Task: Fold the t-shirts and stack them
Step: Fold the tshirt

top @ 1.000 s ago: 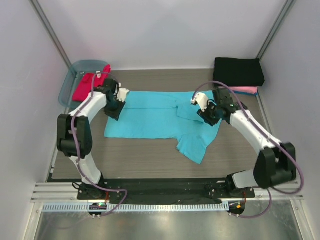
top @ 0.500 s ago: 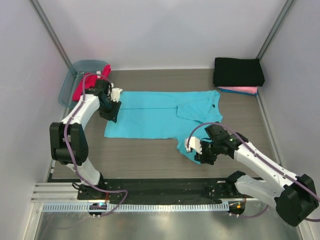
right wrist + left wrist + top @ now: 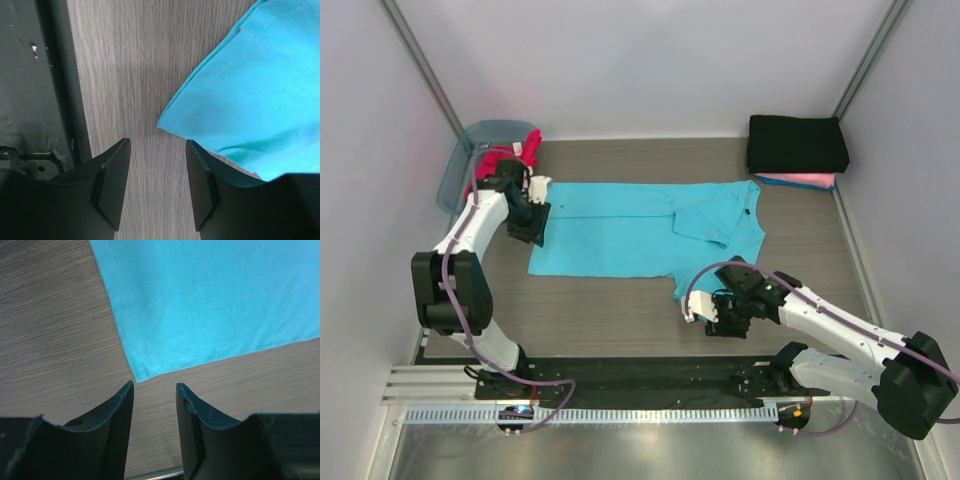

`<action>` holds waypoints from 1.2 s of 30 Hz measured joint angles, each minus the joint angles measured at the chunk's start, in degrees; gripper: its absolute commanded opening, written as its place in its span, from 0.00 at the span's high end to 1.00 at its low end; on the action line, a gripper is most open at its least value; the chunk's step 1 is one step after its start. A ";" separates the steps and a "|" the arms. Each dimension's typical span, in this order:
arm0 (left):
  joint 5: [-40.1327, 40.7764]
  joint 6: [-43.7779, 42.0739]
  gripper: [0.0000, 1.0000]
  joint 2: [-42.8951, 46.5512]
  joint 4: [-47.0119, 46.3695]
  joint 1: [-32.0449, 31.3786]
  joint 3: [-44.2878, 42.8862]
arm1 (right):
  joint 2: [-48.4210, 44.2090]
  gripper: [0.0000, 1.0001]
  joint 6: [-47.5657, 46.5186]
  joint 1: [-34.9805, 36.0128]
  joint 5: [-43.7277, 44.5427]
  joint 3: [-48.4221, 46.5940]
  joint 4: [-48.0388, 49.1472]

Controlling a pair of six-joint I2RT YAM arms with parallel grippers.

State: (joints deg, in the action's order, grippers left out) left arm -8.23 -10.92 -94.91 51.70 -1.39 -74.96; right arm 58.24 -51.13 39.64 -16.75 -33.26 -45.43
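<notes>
right gripper (image 3: 156, 150) had swung back from the far side of the turquoise t-shirt (image 3: 620, 235) to its near sleeve (image 3: 250, 100), the sleeve corner just ahead of its parted, empty jaws. left gripper (image 3: 154, 390) had edged outward, jaws likewise apart and empty, a shirt corner just beyond its fingertips (image 3: 126, 392)
</notes>
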 measured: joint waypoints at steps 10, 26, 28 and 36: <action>-1.92 0.87 0.59 1.09 -0.79 1.03 -0.24 | 2.62 0.52 -0.02 0.00 3.02 1.05 2.25; -1.03 1.11 0.59 1.77 -2.32 3.26 1.77 | 5.81 0.53 -1.46 0.00 3.10 2.84 4.92; -0.87 1.11 0.59 1.79 -2.58 3.41 2.05 | 6.58 0.54 -1.46 0.00 2.91 2.64 5.14; -0.79 1.14 0.59 2.45 -3.08 3.61 4.28 | 7.87 0.83 -1.33 0.00 2.23 2.12 5.55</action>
State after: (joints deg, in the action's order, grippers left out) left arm -9.02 -9.78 -92.47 48.62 2.22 -70.67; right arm 66.11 -52.47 39.64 -14.52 -31.14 -39.88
